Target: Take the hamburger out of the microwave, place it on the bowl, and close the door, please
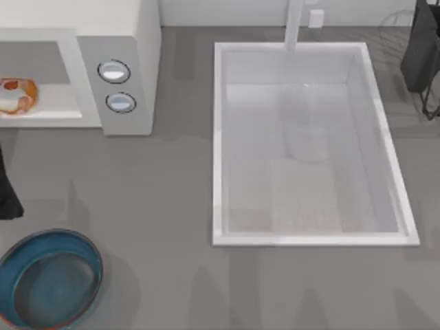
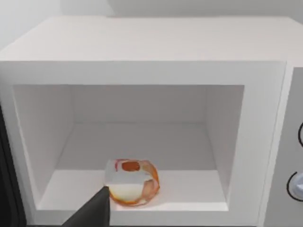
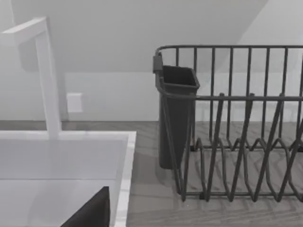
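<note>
Grey counter [image 1: 165, 206], lumpy hamburger [image 2: 131, 182].

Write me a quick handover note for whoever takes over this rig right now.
Left tool: in front of the open microwave, a dark fingertip just short of the hamburger; holding nothing that I can see.
Right arm: parked at the table's far right, near the dish rack.
Hamburger: on the cavity floor near the front edge.
Bowl: on the table in front of the microwave, nothing in it.
Done: door is open.
Left: grasp the hamburger, place it on the bowl, close the door.
</note>
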Action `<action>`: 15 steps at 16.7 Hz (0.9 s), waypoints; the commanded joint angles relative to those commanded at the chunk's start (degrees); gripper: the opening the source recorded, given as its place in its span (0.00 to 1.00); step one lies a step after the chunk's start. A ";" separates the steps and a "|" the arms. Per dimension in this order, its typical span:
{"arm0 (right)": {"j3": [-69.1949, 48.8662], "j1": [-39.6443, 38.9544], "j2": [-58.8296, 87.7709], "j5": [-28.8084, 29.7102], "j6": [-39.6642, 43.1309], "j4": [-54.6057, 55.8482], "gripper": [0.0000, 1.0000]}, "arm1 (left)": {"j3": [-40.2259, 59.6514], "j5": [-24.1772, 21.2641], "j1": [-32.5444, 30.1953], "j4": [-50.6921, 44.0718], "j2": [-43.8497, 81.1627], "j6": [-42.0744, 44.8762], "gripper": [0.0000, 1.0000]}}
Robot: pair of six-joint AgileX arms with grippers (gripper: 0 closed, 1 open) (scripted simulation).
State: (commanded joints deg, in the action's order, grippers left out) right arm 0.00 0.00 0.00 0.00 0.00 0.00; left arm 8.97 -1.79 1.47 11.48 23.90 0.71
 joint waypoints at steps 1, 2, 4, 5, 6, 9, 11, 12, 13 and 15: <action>0.00 0.00 0.00 0.00 0.00 0.00 1.00 | 1.80 -0.36 0.29 2.30 4.78 0.14 1.00; 0.00 0.00 0.00 0.00 0.00 0.00 1.00 | 3.72 -0.74 0.61 4.76 9.91 0.29 1.00; 0.00 0.00 0.00 0.00 0.00 0.00 1.00 | 7.81 -1.56 1.28 9.99 20.82 0.62 1.00; 0.00 0.00 0.00 0.00 0.00 0.00 1.00 | 9.95 -1.99 1.63 12.74 26.53 0.78 1.00; 0.00 0.00 0.00 0.00 0.00 0.00 1.00 | 12.14 -2.43 1.98 15.54 32.38 0.96 1.00; 0.00 0.00 0.00 0.00 0.00 0.00 1.00 | 18.89 -3.78 3.09 24.17 50.36 1.49 1.00; 0.00 0.00 0.00 0.00 0.00 0.00 1.00 | 23.36 -4.67 3.82 29.90 62.29 1.84 1.00; 0.00 0.00 0.00 0.00 0.00 0.00 1.00 | 25.55 -5.11 4.18 32.70 68.13 2.02 1.00; 0.00 0.00 0.00 0.00 0.00 0.00 1.00 | 27.68 -5.53 4.52 35.43 73.81 2.18 1.00; 0.00 0.00 0.00 0.00 0.00 0.00 1.00 | 31.73 -6.34 5.19 40.61 84.59 2.50 1.00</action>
State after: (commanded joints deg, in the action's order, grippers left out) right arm 0.00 0.00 0.00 0.00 0.00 0.00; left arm 40.70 -8.14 6.65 52.09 108.49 3.21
